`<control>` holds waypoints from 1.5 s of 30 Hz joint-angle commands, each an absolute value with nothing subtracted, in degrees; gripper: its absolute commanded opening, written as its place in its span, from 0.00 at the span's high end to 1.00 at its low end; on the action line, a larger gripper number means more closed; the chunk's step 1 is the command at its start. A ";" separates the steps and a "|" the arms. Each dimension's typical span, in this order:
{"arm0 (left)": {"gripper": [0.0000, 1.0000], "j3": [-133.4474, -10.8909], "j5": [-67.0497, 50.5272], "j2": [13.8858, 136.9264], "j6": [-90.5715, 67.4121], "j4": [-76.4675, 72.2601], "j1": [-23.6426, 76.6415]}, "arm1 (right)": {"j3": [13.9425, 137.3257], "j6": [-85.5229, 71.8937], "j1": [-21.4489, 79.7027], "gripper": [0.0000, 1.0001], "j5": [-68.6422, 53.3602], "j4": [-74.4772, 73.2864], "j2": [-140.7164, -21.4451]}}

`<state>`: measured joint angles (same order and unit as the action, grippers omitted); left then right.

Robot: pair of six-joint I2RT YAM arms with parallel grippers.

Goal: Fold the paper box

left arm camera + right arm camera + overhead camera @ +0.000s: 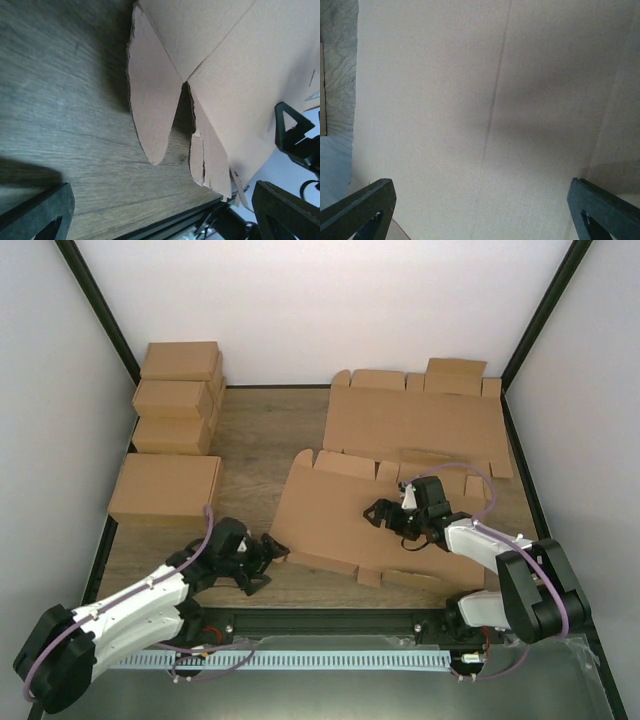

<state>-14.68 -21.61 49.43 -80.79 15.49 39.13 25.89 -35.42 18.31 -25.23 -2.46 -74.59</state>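
Wood table, unfolded paper box, wrist-view tab, maybe lifted

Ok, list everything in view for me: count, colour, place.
paper box: one, brown, unfolded, near middle of the table
cardboard sheet: at least one, brown, far right, behind the paper box
cartons: four, brown, in a row along the left side
table: one, brown wood grain, under everything
left arm: one, white and black, near left, jaws open at the paper box's left edge
right arm: one, white and black, near right, jaws open over the paper box
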 commanded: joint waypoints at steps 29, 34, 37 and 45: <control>0.96 -20.77 0.32 56.23 -77.76 12.12 40.42 | 27.42 -34.06 18.75 0.05 -27.89 -7.96 -76.55; 0.96 -24.19 6.85 53.53 -72.68 19.20 40.22 | 29.94 -31.33 19.54 0.03 -34.29 -7.81 -78.03; 0.96 -26.80 11.47 51.74 -67.01 24.28 40.19 | 30.81 -29.20 19.56 0.03 -36.09 -8.82 -75.70; 0.96 -35.24 15.86 51.24 -48.92 33.03 35.26 | 35.85 -24.92 19.53 0.00 -31.67 -15.60 -70.17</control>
